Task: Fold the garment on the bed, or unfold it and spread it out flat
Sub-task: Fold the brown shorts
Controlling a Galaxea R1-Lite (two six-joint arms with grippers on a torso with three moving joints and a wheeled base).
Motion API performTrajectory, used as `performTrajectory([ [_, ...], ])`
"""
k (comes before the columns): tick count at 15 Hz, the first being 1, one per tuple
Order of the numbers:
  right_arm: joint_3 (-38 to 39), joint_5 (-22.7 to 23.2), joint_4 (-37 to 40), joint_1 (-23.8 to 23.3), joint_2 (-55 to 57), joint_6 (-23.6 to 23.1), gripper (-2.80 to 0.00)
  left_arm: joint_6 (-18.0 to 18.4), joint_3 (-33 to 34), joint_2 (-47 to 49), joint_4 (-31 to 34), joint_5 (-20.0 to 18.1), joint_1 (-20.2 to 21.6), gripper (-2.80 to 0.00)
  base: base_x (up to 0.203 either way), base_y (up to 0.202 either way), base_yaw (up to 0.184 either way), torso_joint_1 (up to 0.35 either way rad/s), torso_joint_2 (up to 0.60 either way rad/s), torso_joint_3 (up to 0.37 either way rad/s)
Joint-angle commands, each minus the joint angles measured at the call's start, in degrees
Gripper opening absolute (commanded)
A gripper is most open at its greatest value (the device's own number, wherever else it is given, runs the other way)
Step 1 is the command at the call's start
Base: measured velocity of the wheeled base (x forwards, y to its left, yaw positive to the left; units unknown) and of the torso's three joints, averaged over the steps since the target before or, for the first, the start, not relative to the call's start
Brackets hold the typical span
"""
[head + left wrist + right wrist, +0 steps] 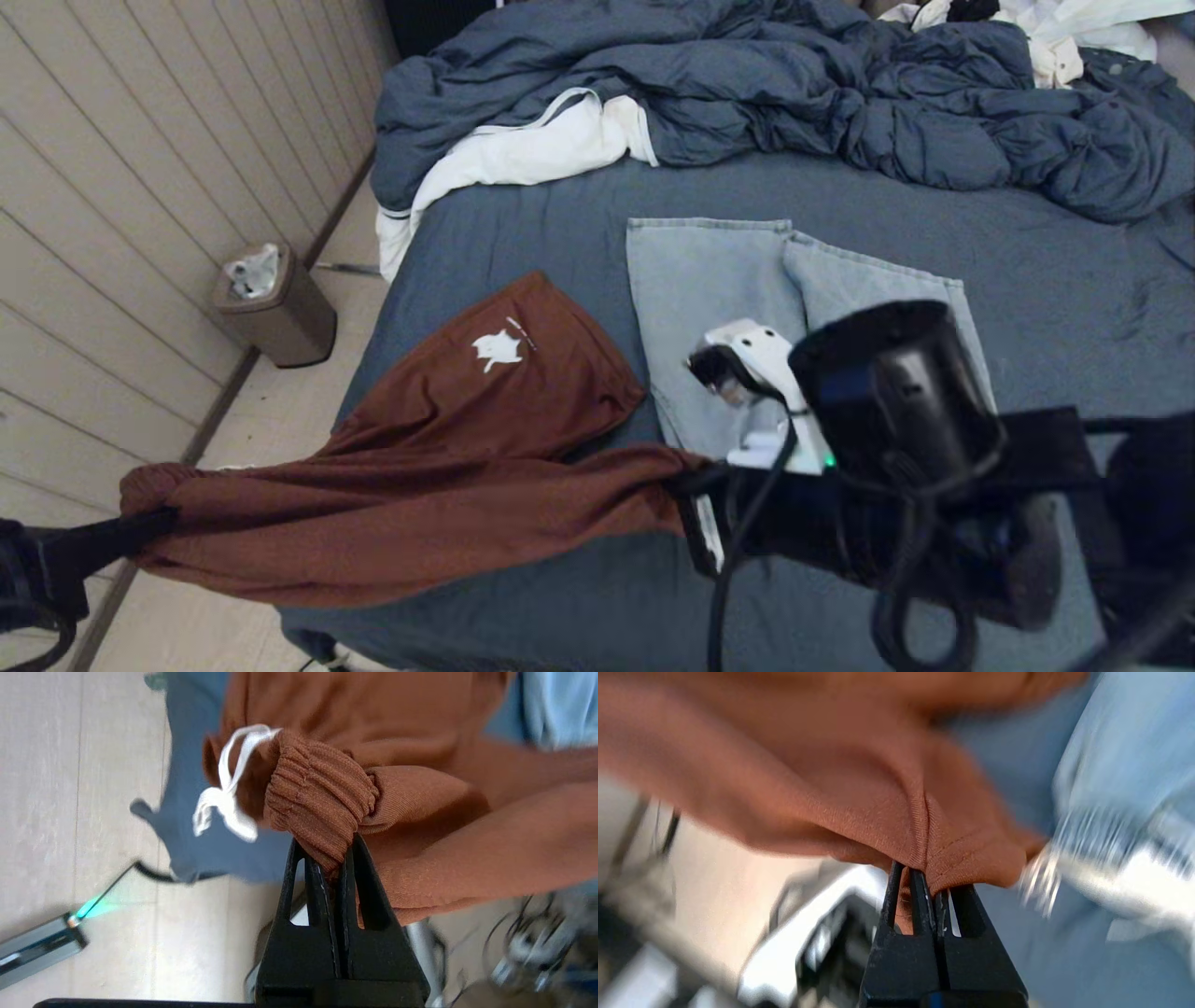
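Note:
The garment is a rust-brown pair of shorts (439, 448) with a small white logo, stretched over the near left corner of the bed (523, 224). My left gripper (163, 525) is out beyond the bed's left edge, shut on the ribbed waistband (317, 807) beside a white drawstring (224, 798). My right gripper (686, 481) is over the near part of the sheet, shut on a hemmed corner (943, 854) of the same shorts. The cloth hangs taut between them, its far part resting on the sheet.
A light-blue denim garment lies flat on the sheet right of the shorts. A rumpled dark blue duvet (794, 84) with white lining fills the far end. A brown bin (275, 308) stands on the floor by the panelled wall.

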Motion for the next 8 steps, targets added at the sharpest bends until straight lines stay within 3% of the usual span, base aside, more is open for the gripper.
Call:
performTrajectory([
  [1,-9.0,-0.19,0.63,-2.47,8.52,0.0,-2.8,-1.93,-3.83,5.89,-0.51,-0.09,0.03,-2.8,0.0,0.0,0.0,0.0,0.0,0.0],
  [4,-24.27,-2.12,2.14,-5.02,19.72,-0.03,-2.8,-5.49,-8.43,13.52,-3.97,0.11,0.04,-2.8,0.0,0.0,0.0,0.0,0.0,0.0],
  [8,-44.83,-7.29,3.13,-7.54,33.07,-0.57,-2.8,-12.45,-13.41,23.69,-18.03,1.06,0.04,-2.8,0.0,0.0,0.0,0.0,0.0,0.0],
])
